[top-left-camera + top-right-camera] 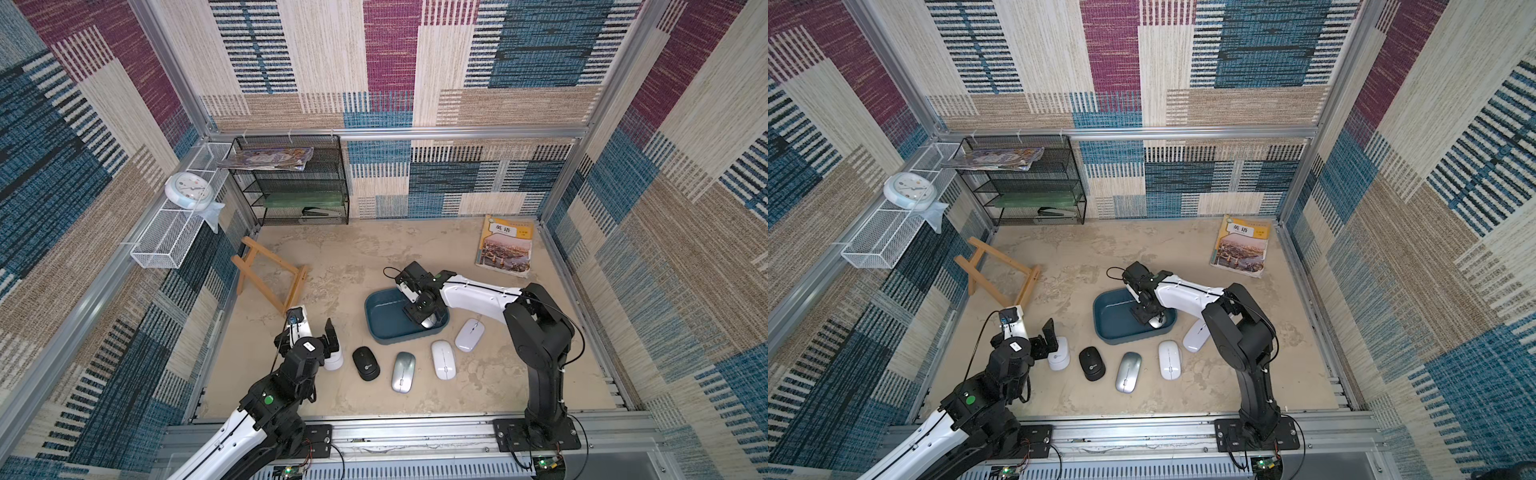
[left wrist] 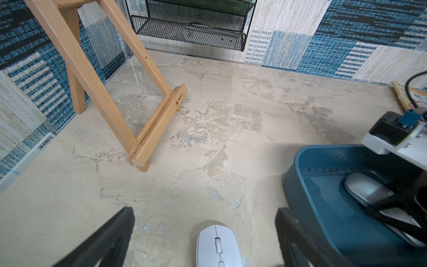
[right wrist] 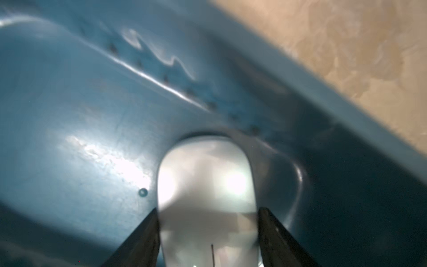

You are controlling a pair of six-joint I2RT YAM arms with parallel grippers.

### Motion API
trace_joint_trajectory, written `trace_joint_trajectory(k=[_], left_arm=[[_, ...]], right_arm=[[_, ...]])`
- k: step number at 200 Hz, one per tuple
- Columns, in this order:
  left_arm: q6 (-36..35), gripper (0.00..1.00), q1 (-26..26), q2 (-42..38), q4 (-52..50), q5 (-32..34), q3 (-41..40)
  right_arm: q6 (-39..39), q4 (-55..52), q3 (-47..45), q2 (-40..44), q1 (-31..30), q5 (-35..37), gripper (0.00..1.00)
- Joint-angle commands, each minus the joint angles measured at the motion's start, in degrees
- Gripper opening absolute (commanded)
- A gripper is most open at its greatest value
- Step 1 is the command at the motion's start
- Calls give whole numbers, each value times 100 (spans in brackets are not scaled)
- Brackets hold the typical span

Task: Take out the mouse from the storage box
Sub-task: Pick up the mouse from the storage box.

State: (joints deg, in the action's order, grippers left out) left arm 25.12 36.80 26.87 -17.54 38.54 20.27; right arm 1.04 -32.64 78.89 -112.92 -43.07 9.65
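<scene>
Right wrist view, Mei: where does the mouse (image 3: 208,182) sit?

Mei: On the floor of the storage box (image 3: 69,97), rear end toward the wall where it curves into a corner. In a top view it lies in the corner (image 1: 428,321) nearest the right arm's base.

Jo: And the right hand (image 3: 208,209)?

Mei: It straddles the mouse's middle, with its fingers (image 3: 147,228) pressed one to each flank, so it has narrowed onto the shell. I can't tell whether the mouse is off the floor.

Jo: How will it handle?

Mei: Light, I'd judge, with a rigid shell. But it's glossy and rounded, so probably slippery. A pinch high on the curve could squirt it out. The low, straighter part of the sides is the place to hold, about where the fingers are now.

Jo: And the left hand (image 2: 203,209)?

Mei: Spread wide and holding nothing, above a white mouse (image 2: 218,245) on the desk (image 2: 208,115), beside the box.
</scene>
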Motion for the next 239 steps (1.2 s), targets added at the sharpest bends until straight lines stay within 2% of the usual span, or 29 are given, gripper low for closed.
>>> trace_joint_trajectory(k=[1, 29, 61, 90, 167, 239], left_arm=[[-23, 99, -5, -15, 137, 29, 27], [-25, 99, -6, -18, 143, 28, 13], [-16, 99, -6, -33, 140, 30, 18], [-25, 99, -5, -7, 148, 13, 18], [-16, 99, -6, -24, 146, 28, 12], [1, 99, -6, -69, 124, 25, 5]], right_arm=[[18, 17, 93, -47, 0, 81, 65], [62, -10, 129, -28, 0, 4, 64], [60, 43, -27, -87, 2, -16, 78], [133, 165, -175, -89, 17, -205, 80], [260, 121, -55, 144, 8, -82, 60], [452, 12, 4, 739, -8, 131, 58]])
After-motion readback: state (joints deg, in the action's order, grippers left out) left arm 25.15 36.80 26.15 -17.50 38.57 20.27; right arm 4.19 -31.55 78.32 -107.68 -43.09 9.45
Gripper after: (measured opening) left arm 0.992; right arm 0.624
